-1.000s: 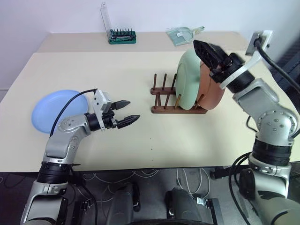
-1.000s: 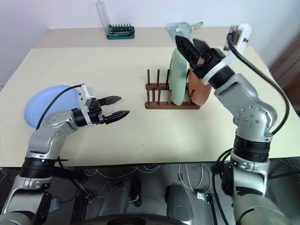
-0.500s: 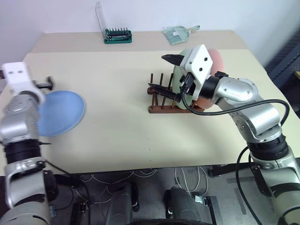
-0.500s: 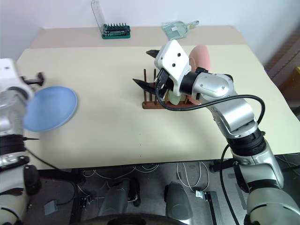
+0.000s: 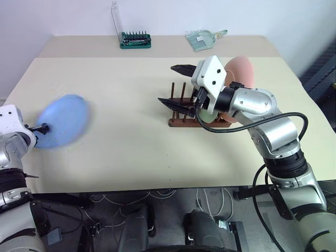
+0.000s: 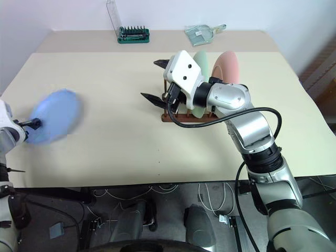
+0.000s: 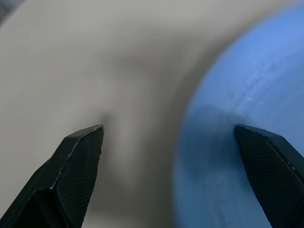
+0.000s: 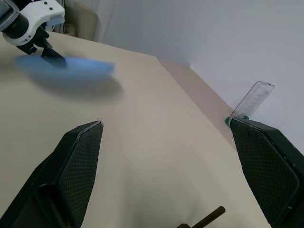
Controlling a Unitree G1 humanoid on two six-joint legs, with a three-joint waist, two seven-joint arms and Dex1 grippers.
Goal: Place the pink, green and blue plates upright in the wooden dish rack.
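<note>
The blue plate point(image 5: 64, 119) lies blurred at the table's left side. My left gripper point(image 7: 167, 127) is open at the plate's near-left edge, one finger point(image 5: 41, 127) at the rim and the other over bare table. The green plate point(image 6: 201, 59) and pink plate point(image 6: 227, 67) stand upright in the wooden dish rack point(image 5: 181, 122) at mid-table. My right gripper point(image 5: 169, 85) hovers open and empty in front of the rack's left end, pointing left, and hides most of the green plate.
A green screwdriver-bit case point(image 5: 136, 40) with a clear lid and a pale green scoop-like item point(image 5: 203, 38) sit at the table's far edge. Bare tabletop point(image 5: 131, 136) stretches between the blue plate and the rack.
My left arm swung far left from mid-table to the blue plate's edge. My right gripper left the plates' tops, dropping in front of the rack's left end. The view barely shifted.
</note>
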